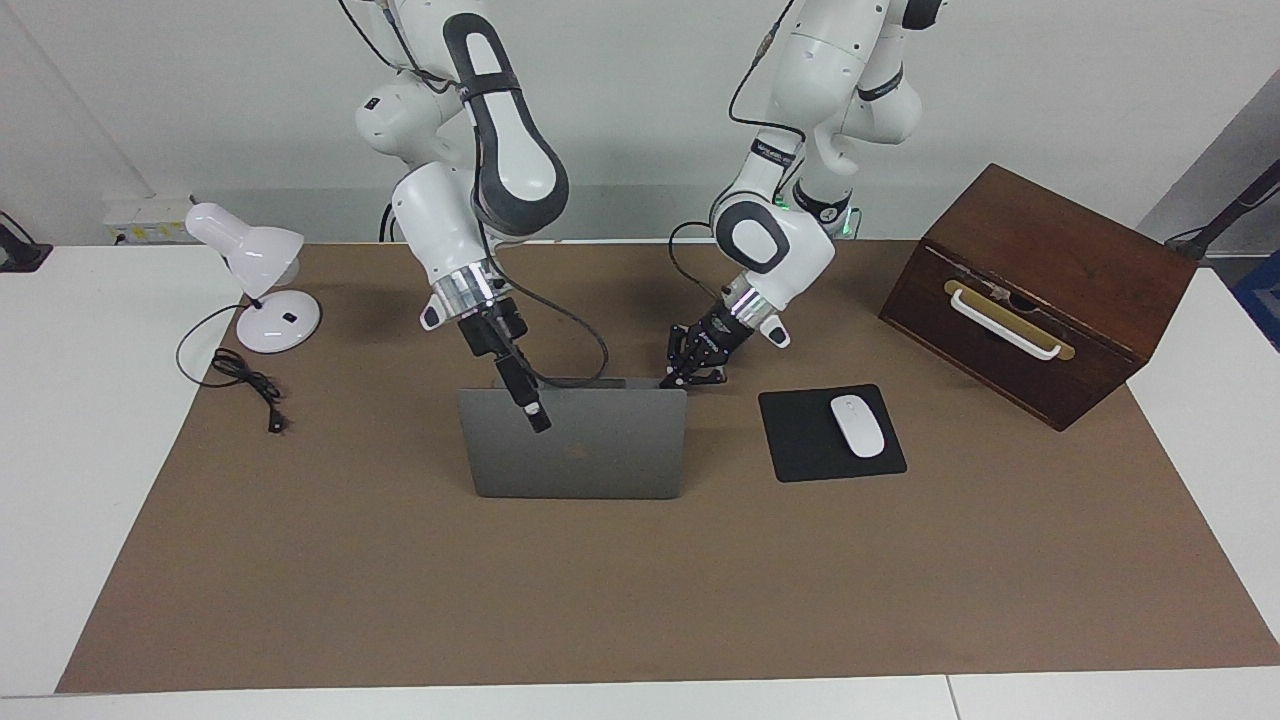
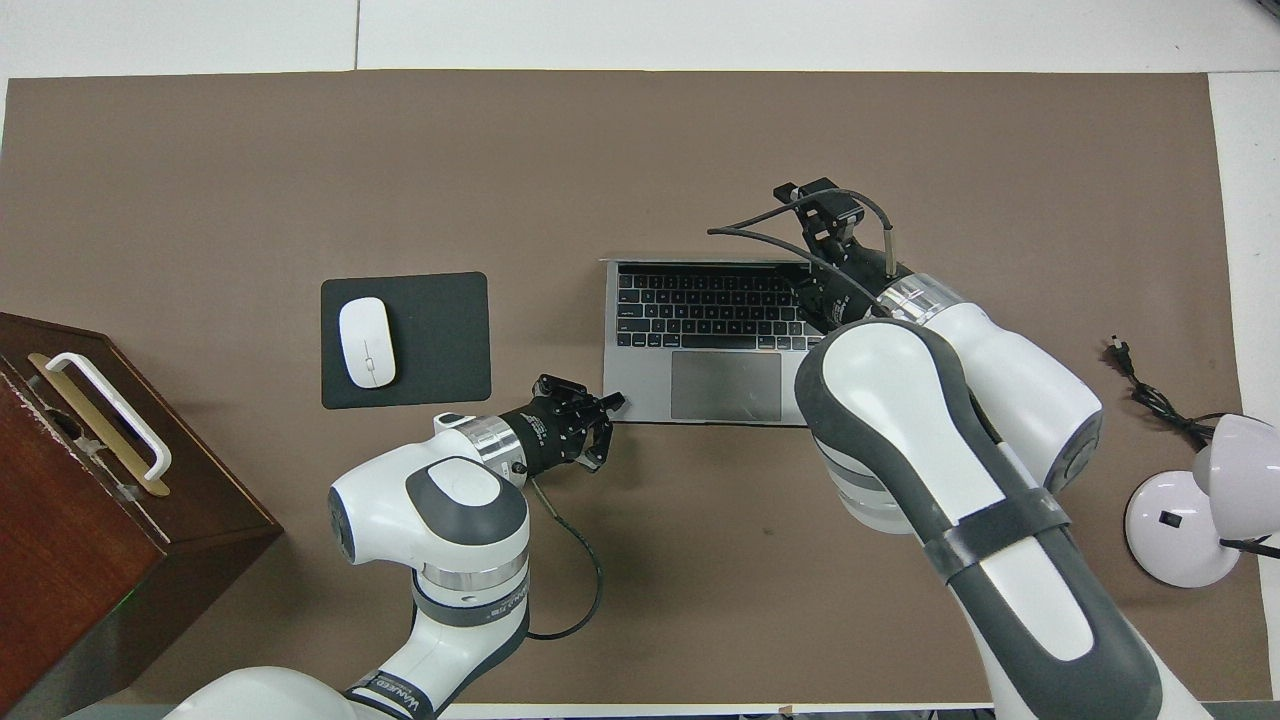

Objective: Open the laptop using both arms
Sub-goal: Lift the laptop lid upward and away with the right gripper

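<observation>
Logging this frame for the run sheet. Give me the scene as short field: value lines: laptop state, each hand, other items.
laptop: open, lid raised near upright, keyboard and trackpad showing
left hand: shut, at the base's near corner, toward the left arm's end
right hand: at the raised lid's top edge
mouse: on the black mouse pad, beside the laptop
wooden box: left arm's end of the table
lamp: right arm's end

I see a thin silver-grey matt metal laptop [image 2: 640, 385] on the matt brown paper-like table cover [image 2: 300, 150]. The dark brown wooden box [image 1: 1060, 270] looks smoothly varnished, the small white plastic mouse [image 2: 366, 342] glossy, its black pad [image 2: 440, 340] matt.
</observation>
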